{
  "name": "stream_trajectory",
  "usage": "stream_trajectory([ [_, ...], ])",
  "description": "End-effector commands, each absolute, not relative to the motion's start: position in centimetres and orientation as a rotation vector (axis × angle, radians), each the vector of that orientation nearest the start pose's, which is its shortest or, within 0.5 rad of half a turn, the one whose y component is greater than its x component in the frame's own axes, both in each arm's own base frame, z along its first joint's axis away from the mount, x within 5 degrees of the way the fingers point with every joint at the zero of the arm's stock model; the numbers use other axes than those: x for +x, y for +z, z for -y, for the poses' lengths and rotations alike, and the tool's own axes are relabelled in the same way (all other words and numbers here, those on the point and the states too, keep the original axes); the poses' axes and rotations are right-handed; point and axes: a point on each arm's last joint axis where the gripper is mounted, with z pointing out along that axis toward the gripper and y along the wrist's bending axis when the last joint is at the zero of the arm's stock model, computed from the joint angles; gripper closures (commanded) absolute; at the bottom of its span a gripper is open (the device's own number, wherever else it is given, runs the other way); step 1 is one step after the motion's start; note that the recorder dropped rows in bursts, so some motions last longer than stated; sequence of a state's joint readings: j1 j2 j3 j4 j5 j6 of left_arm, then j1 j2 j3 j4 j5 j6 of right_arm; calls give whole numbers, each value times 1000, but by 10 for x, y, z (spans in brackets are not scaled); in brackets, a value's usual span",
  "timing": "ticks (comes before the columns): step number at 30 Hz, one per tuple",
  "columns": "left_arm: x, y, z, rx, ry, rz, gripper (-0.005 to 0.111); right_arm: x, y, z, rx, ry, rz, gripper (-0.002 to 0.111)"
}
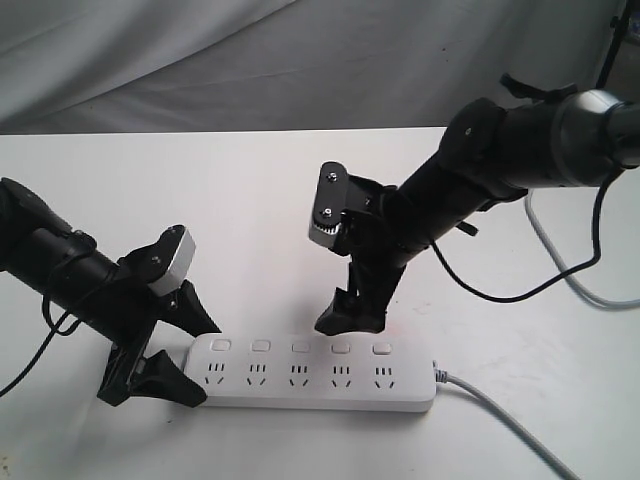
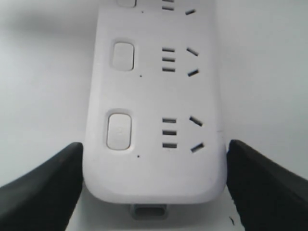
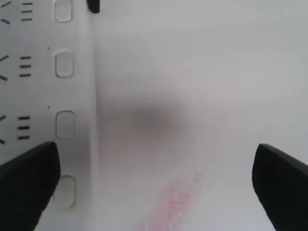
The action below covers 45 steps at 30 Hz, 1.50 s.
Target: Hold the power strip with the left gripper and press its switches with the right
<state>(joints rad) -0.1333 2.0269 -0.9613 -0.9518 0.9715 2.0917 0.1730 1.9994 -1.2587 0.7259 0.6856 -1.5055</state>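
The white power strip (image 1: 315,385) lies flat near the table's front edge, its grey cable (image 1: 500,412) running off to the right. Five square switches (image 1: 300,347) line its far side. My left gripper (image 1: 185,352) straddles the strip's left end and is shut on it. In the left wrist view, both black fingers (image 2: 43,187) press the sides of the power strip (image 2: 154,96). My right gripper (image 1: 350,318) hovers open just behind the strip's far edge, near the middle switches. In the right wrist view, one finger (image 3: 26,185) overlaps the strip beside a switch (image 3: 65,190).
The white table (image 1: 300,190) meets a grey cloth backdrop (image 1: 250,60). A white cable (image 1: 560,265) and a black cable (image 1: 480,290) trail at the right behind the right arm. A faint pink stain (image 3: 178,202) marks the table under the right gripper (image 3: 154,192).
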Motion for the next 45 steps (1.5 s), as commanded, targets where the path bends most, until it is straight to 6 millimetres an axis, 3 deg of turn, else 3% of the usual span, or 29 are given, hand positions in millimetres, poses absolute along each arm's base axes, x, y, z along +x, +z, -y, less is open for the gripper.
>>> stream_trajectory([
  [1,300,97,104,1809,-895,-1917,61,382,153,-89,-1397,398,-2236,3],
  [24,300,97,104,1809,-895,-1917,61,381,149,-92,-1410,420,-2233,3],
  [40,300,97,104,1809,-895,-1917,61,380,120,-91,-1422,468,-2298,3],
  [45,300,97,104,1809,-895,-1917,61,379,110,-88,-1415,410,-2311,3],
])
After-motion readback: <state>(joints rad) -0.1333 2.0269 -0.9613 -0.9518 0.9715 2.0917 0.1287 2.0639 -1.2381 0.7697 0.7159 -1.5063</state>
